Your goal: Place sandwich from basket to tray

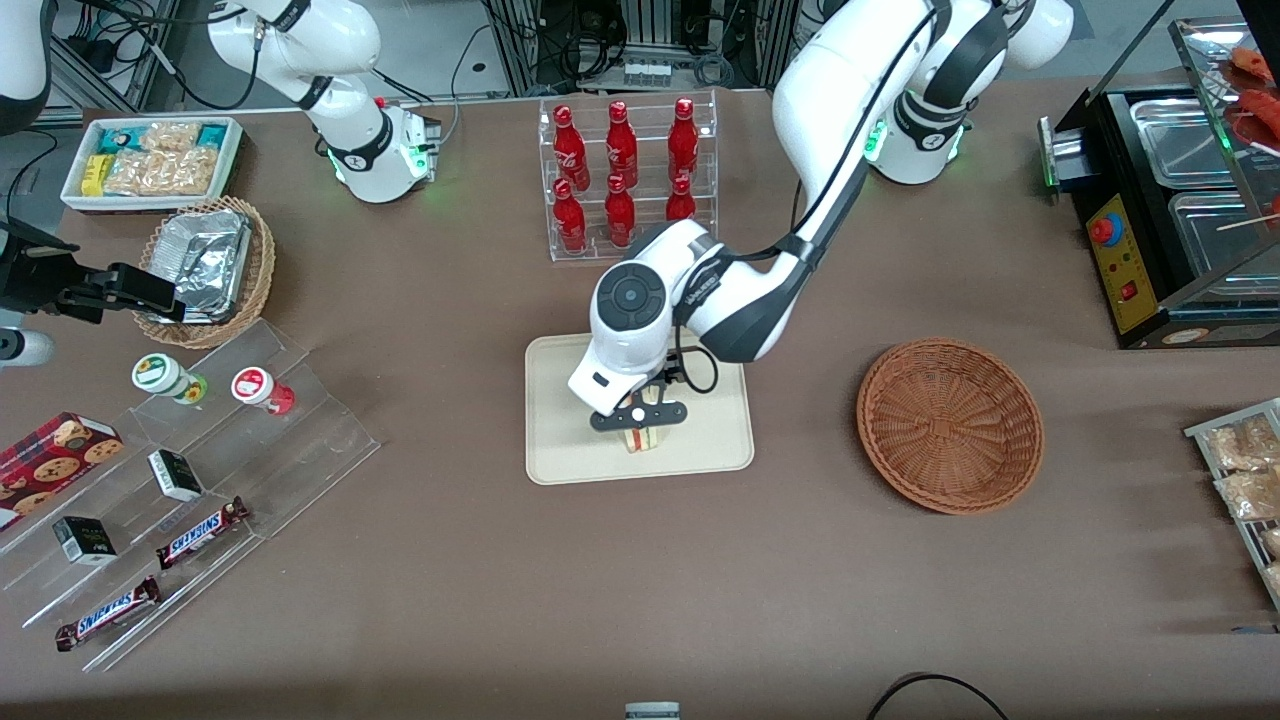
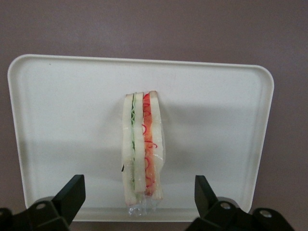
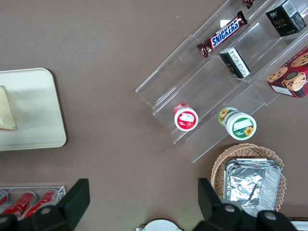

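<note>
Wrist view, sandwich (image 2: 142, 149) on tray (image 2: 62, 120), pincer (image 2: 139, 199) apparently apart

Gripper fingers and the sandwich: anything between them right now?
Nothing. In the left wrist view the gripper is open over the tray, its fingers standing clear on either side of the sandwich, with only bare tray surface between.

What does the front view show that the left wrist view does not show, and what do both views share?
Only the front view shows the empty brown basket toward the working arm's end of the table, the rack of red bottles, and the left arm reaching over the tray. Only the left wrist view shows the gripper's fingers spread wide, clear of the sandwich on both sides, and the red and green filling layers. Both show the sandwich standing on its edge on the tray, with the gripper right above it.
</note>
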Controlling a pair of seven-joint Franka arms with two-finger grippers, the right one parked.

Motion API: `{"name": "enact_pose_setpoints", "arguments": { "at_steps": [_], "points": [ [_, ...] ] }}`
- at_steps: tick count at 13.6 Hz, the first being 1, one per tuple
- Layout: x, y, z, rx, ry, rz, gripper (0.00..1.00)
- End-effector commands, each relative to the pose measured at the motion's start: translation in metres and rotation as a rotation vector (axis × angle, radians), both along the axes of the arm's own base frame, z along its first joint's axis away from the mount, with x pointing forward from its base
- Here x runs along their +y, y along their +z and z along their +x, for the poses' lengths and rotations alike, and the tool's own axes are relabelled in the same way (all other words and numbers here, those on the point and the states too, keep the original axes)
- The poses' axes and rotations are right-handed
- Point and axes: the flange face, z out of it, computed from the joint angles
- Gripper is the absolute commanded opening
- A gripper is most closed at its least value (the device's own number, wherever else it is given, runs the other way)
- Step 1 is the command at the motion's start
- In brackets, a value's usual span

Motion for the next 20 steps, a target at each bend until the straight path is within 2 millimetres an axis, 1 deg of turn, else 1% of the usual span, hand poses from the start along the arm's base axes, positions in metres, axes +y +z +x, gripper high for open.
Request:
{"name": "enact_pose_setpoints", "arguments": {
  "at_steps": [1,2,3,4,5,6,7,8,9,10,12,14,16,17,19,20],
  "points": [
    [0.039,0.037,0.016,0.024,0.002,0.035,1.00],
    [0.068,0.053,0.033,0.036,0.037,0.040,1.00],
    [0.084,0.067,0.038,0.046,0.015,0.046,1.00],
    [0.108,0.081,0.049,0.063,0.005,0.041,1.00],
    [0.143,0.088,0.064,0.086,0.005,0.042,1.00],
    [0.163,0.096,0.065,0.092,-0.027,0.040,1.00],
    [0.188,0.099,0.068,0.103,-0.039,0.030,1.00],
    [0.219,0.108,0.074,0.109,-0.051,0.011,1.00],
    [0.240,0.114,0.074,0.109,-0.081,0.008,1.00],
    [0.255,0.122,0.073,0.105,-0.111,0.004,1.00],
    [0.310,0.137,0.074,0.099,-0.139,-0.006,1.00],
    [0.343,0.149,0.064,0.086,-0.176,-0.001,1.00],
    [0.382,0.159,0.057,0.081,-0.185,-0.004,1.00],
    [0.398,0.166,0.054,0.079,-0.195,-0.006,1.00],
    [0.417,0.181,0.039,0.070,-0.182,-0.004,1.00],
    [0.420,0.189,0.028,0.063,-0.181,0.006,1.00]
  ]
}}
